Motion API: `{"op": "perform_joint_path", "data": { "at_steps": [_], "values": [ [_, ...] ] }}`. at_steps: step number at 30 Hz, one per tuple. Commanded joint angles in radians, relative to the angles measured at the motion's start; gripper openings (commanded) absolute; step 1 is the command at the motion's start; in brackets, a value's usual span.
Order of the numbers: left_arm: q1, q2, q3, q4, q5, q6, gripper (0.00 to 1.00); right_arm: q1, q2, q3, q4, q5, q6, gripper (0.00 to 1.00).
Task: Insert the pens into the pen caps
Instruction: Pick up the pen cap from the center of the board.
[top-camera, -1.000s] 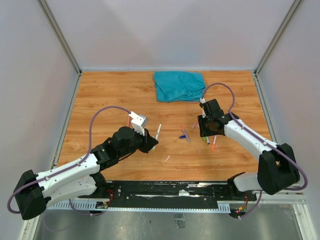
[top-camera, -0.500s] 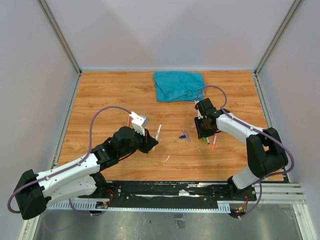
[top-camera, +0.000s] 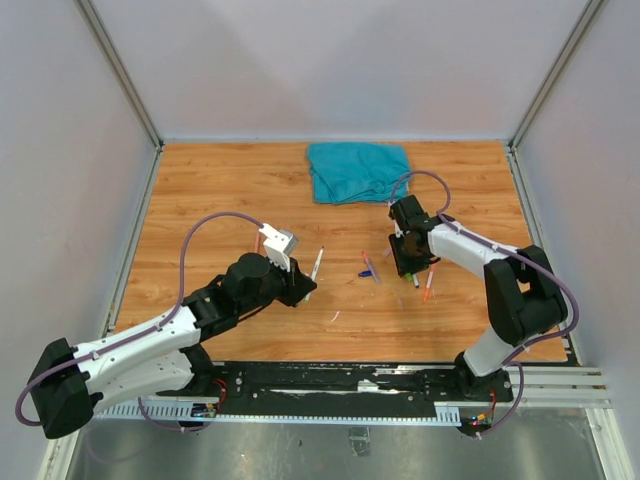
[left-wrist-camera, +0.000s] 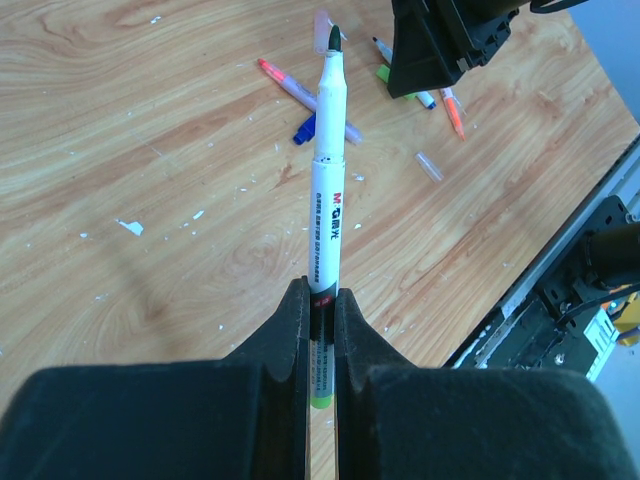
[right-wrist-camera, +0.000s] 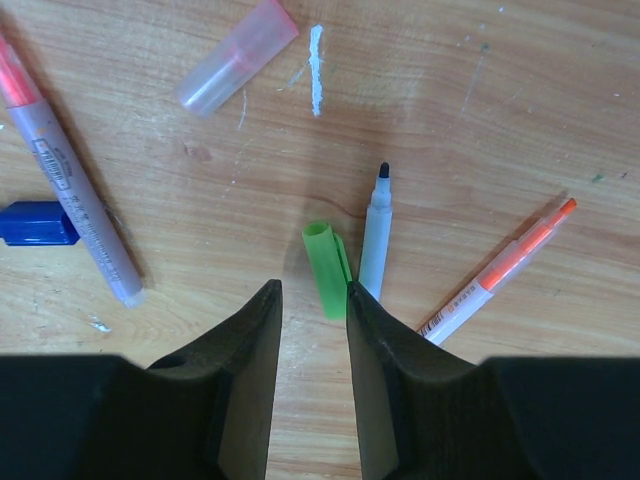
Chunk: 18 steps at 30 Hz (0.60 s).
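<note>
My left gripper (left-wrist-camera: 320, 300) is shut on a white pen (left-wrist-camera: 326, 180) with a green rear end and a dark bare tip pointing away. It holds the pen above the table, also in the top view (top-camera: 314, 266). My right gripper (right-wrist-camera: 313, 295) is open and low over the table, seen in the top view too (top-camera: 408, 262). A green cap (right-wrist-camera: 327, 268) lies just ahead of its fingertips, its near end beside the right finger. Beside the cap lie a pale blue pen (right-wrist-camera: 374, 240) and an orange pen (right-wrist-camera: 500, 270).
A purple-grey pen with a red tip (right-wrist-camera: 75, 190), a blue cap (right-wrist-camera: 38, 223) and a pink clear cap (right-wrist-camera: 237, 55) lie to the left of my right gripper. A teal cloth (top-camera: 358, 170) lies at the back. A small pale cap (top-camera: 334, 317) lies nearer the front.
My right gripper has moved down, and that arm has folded in toward the table. The left arm and its pen have not moved.
</note>
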Motion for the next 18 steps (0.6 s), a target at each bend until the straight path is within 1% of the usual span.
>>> {"op": "perform_joint_path", "data": {
  "at_steps": [1,14,18],
  "values": [
    [0.003,0.002,0.029,0.015,0.01,0.015,0.01,-0.013,0.028,0.024,-0.017,0.024,-0.016,0.33],
    [0.003,0.007,0.033,0.015,0.007,0.015,0.01,-0.013,0.062,0.017,-0.018,0.009,-0.013,0.28],
    [0.003,0.001,0.035,0.01,0.004,0.015,0.01,-0.013,0.073,0.014,-0.025,0.024,0.004,0.21]
  ]
}}
